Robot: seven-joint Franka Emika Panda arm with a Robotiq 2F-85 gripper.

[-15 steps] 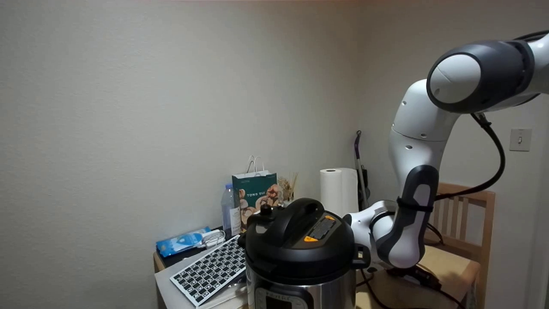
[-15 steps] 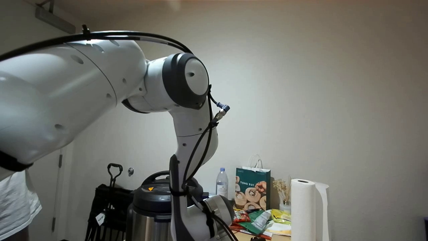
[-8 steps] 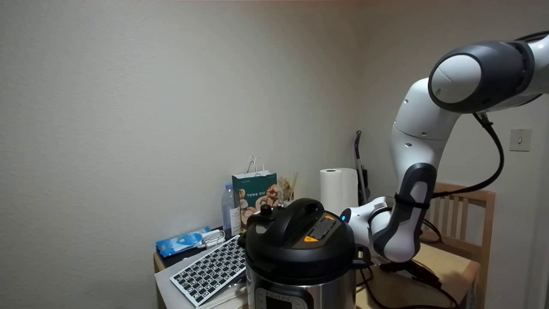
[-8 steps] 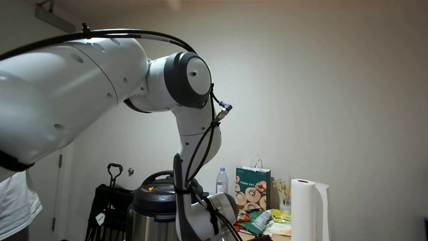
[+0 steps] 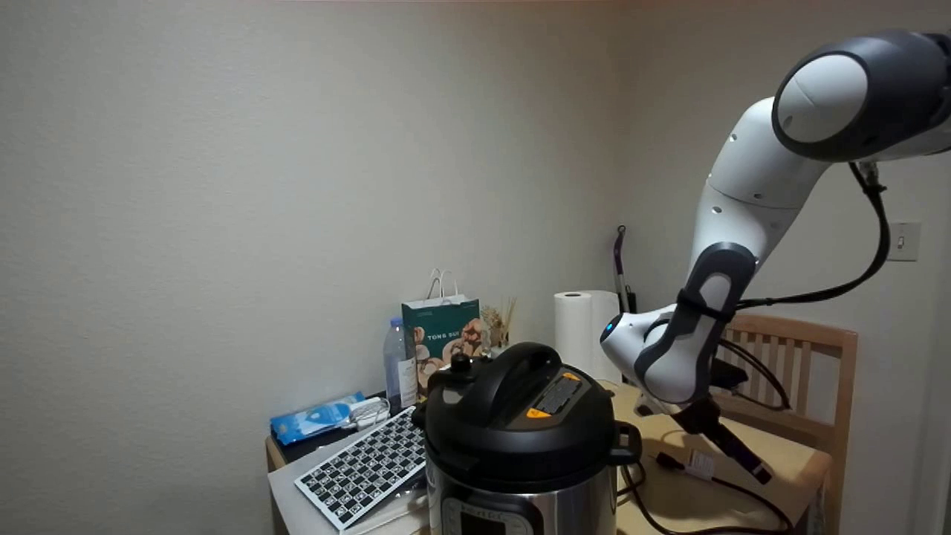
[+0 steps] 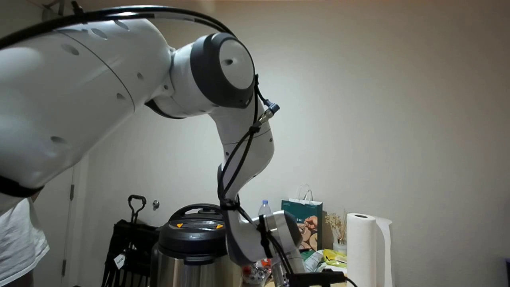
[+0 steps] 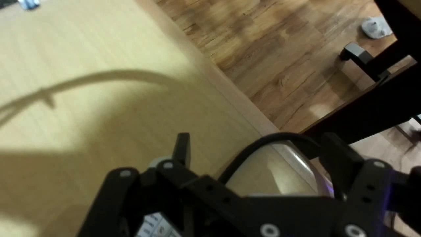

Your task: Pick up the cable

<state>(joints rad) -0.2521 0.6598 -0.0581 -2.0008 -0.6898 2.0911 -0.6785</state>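
A: Report the condition of the Robotiq gripper [image 7: 260,154]

B: Jaws standing wide apart, slanted downward above the light wooden tabletop [image 7: 98,49]

A: And the black power cord [image 7: 276,137]?

B: Located below the gripper, on the tabletop. In the wrist view it arcs across the gap between the jaws and disappears behind one of them. Whether the two touch cannot be determined

A: Position of its plug [image 5: 667,461]?

B: Lying on the tabletop, lower than the gripper and to picture left of the jaws in an exterior view. A white tag [image 5: 700,464] sits on the cord just beside it. From there the cord passes under the jaws and bends round

A: Surroundings of the gripper, same view?

B: Pressure cooker [image 5: 520,416] to picture left, lid on. Paper towel roll [image 5: 573,327] also to picture left, farther back. Wooden chair [image 5: 817,334] behind the gripper
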